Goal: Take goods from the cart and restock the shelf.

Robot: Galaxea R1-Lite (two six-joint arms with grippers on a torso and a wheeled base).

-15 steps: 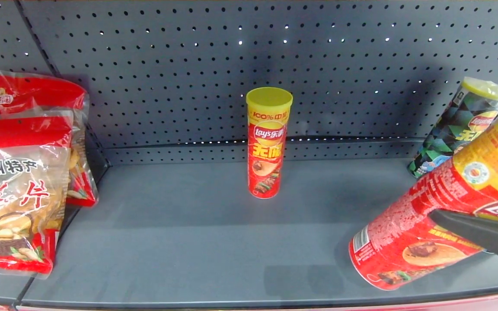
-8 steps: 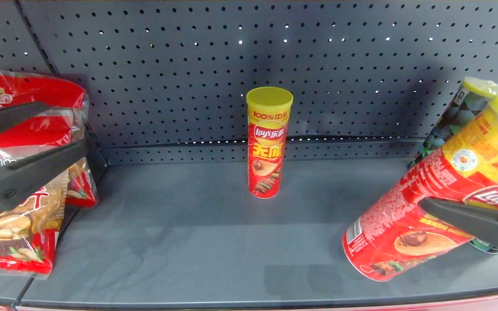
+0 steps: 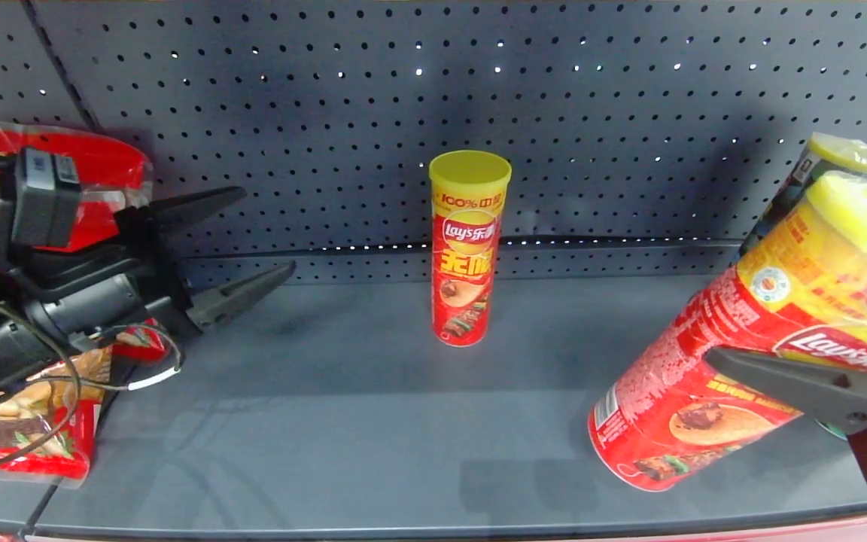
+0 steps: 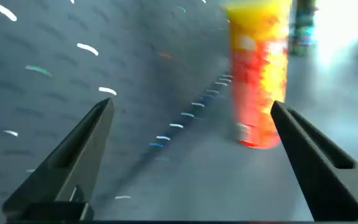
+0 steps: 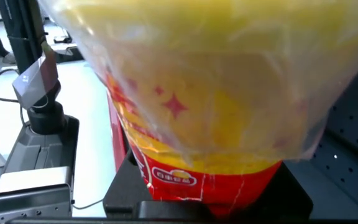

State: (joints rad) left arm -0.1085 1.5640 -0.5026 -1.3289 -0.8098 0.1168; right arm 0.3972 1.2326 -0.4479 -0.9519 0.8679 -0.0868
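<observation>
Shelf (image 3: pixel 343 421) of grey metal with a pegboard back (image 3: pixel 328 113) spans the head view. Over its right front a red chip can (image 3: pixel 704 376) with a yellow lid is held by the right gripper (image 3: pixel 787 373). One dark finger crosses the can's front around mid-body, and the other finger is hidden behind it. The can is tilted, with its base low and toward the middle of the shelf and its lid high toward the right edge. Whether the base touches the shelf cannot be told.

Snack bags (image 3: pixel 80 162) in red and clear plastic stand at the left end. The left gripper (image 3: pixel 264 229) is in front of them, fingers spread wide and holding nothing, pointing toward the shelf's middle. A second red can (image 3: pixel 467 248) stands upright there near the back, well apart from both grippers. A dark-patterned can (image 3: pixel 817 169) stands behind the held can.

The left wrist view sets the upright can (image 4: pixel 260 81) closer to one of the two open fingers, with the dark-patterned can far behind. The right wrist view looks along the held can from its lid end, showing clear film over the yellow lid (image 5: pixel 229 74) and black equipment (image 5: pixel 42 124) on a pale floor behind
</observation>
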